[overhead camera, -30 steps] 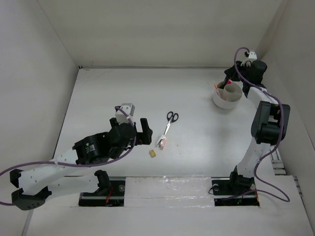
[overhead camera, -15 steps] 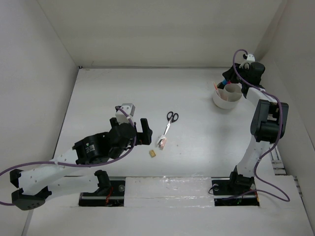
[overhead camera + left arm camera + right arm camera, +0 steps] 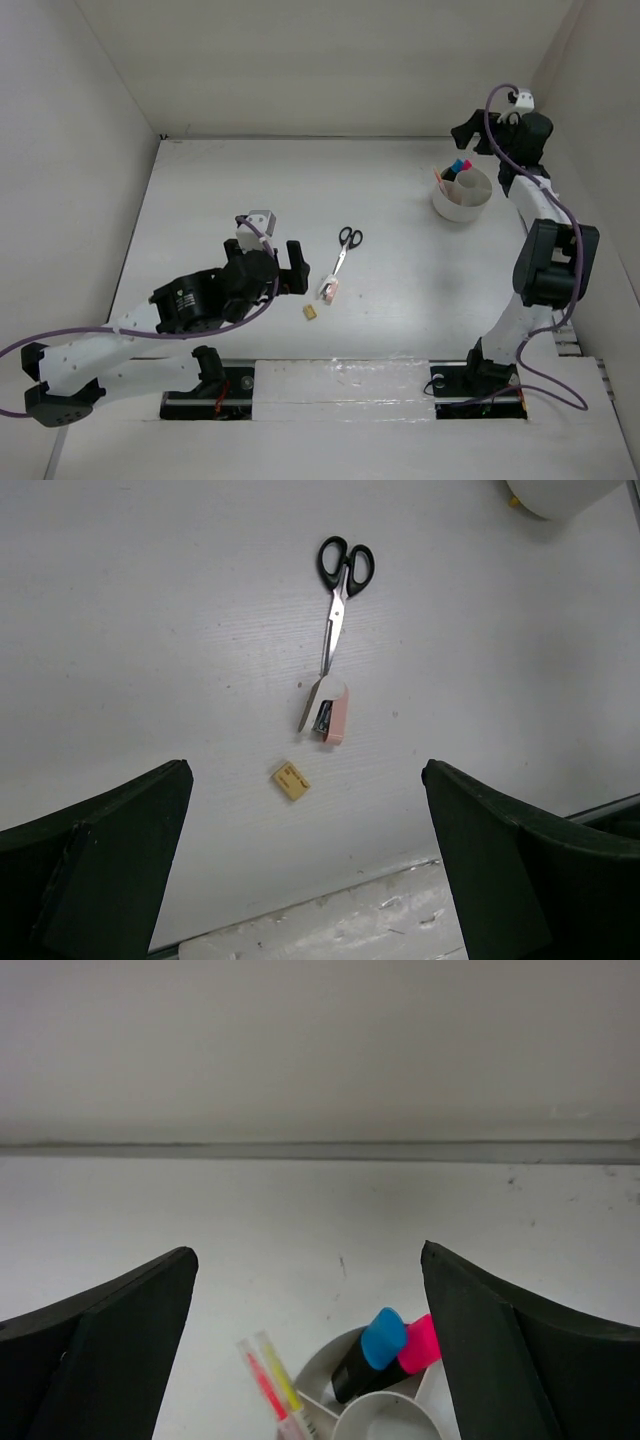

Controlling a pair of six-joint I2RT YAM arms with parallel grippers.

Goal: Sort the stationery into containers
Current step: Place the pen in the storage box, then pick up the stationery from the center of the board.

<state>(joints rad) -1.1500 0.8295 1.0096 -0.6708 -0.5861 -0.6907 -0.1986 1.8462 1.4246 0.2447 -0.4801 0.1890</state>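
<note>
Black-handled scissors (image 3: 345, 247) (image 3: 337, 600) lie mid-table, tips toward a small pink-and-white item (image 3: 330, 290) (image 3: 328, 712). A tiny yellow eraser (image 3: 311, 313) (image 3: 290, 781) lies nearer the front. My left gripper (image 3: 280, 268) (image 3: 305, 810) hovers open to the left of the eraser and a little behind it and holds nothing. The round white tub (image 3: 462, 200) (image 3: 325, 1365) stands at the back right. In it are black markers with blue (image 3: 385, 1338) and pink (image 3: 420, 1343) caps, a thin red pen (image 3: 265, 1385) and a pale yellow stick (image 3: 281, 1380). My right gripper (image 3: 478, 132) (image 3: 310, 1255) hangs open and empty just behind the tub.
White walls close the table in at the back and on both sides; the right gripper is close to the back right corner. A metal rail (image 3: 340, 378) runs along the near edge by the arm bases.
The right gripper has opened and lifted up and back from the tub, so the blue and pink marker caps now show in it. The left arm has not moved.
</note>
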